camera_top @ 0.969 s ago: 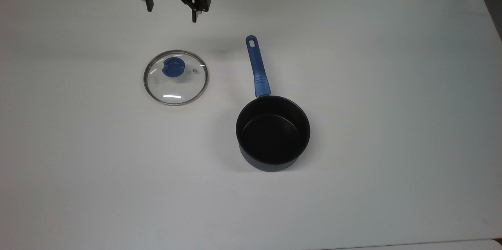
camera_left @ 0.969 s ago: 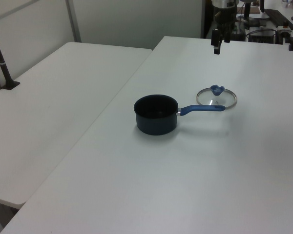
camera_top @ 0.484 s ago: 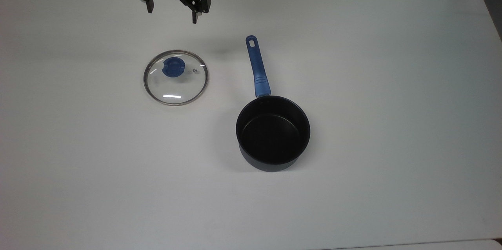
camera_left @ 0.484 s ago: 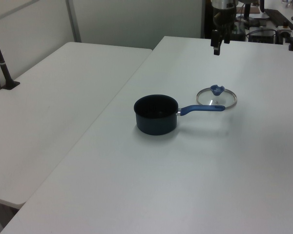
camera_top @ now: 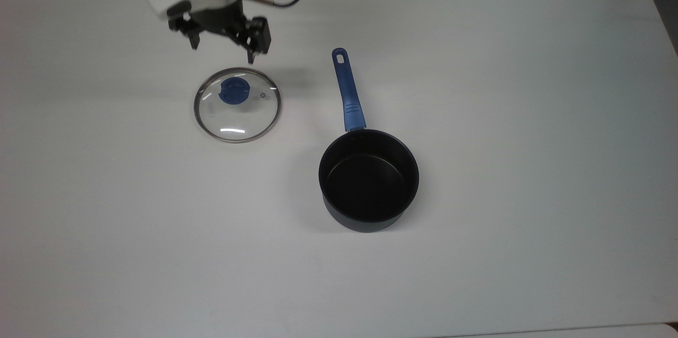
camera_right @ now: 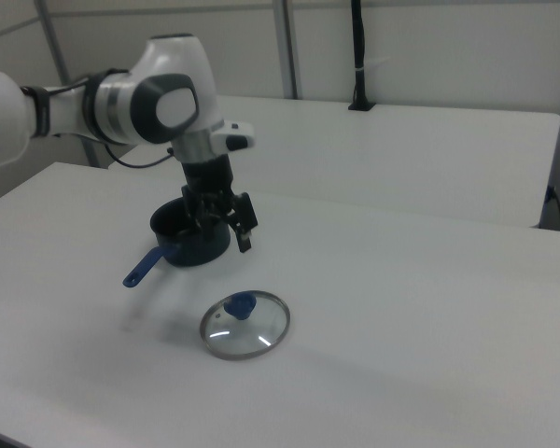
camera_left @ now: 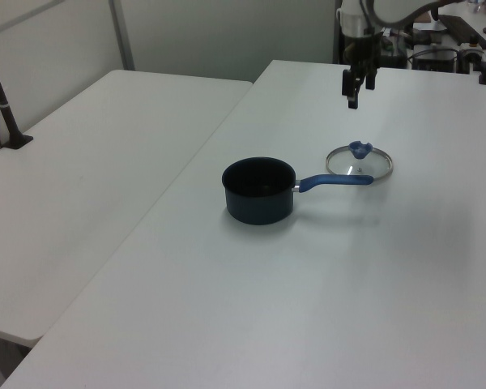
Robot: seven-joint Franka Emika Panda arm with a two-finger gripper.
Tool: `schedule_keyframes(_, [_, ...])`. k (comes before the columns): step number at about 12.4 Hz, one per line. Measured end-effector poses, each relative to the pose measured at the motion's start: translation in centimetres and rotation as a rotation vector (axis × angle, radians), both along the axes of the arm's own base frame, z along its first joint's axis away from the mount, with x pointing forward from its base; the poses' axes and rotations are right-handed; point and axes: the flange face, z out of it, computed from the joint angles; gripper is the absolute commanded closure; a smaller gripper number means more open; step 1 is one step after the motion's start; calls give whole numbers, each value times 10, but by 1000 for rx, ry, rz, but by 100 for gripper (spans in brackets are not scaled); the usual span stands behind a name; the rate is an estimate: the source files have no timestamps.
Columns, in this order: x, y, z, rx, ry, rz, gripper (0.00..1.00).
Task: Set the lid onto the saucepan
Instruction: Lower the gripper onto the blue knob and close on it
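Even, bright overhead light washes the white table (camera_top: 476,89) in the top view, with faint vignetting toward the frame's corners. Shadows are soft and pale. A small white glint sits on the lid (camera_top: 237,105). The left view looks slightly hazy.

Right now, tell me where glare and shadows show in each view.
Top view: a white curved glint sits on the glass lid, and a soft shadow lies on the table just right of the gripper. Left view: a small glint on the lid near its blue knob. Right view: reflections streak the lid, and the saucepan sits partly behind the gripper.
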Motion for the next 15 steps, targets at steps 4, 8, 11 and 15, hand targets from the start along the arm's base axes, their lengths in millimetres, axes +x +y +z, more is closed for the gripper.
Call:
schedule_keyframes(4, [3,-7,-79,10,61,14,4])
schedule_keyframes(8, [0,-9,-131,18,87,21,18])
schedule_keyframes(11, [5,-14,-145,15,64,21,41])
schedule_keyframes(15, [5,-17,-144,13,62,18,47])
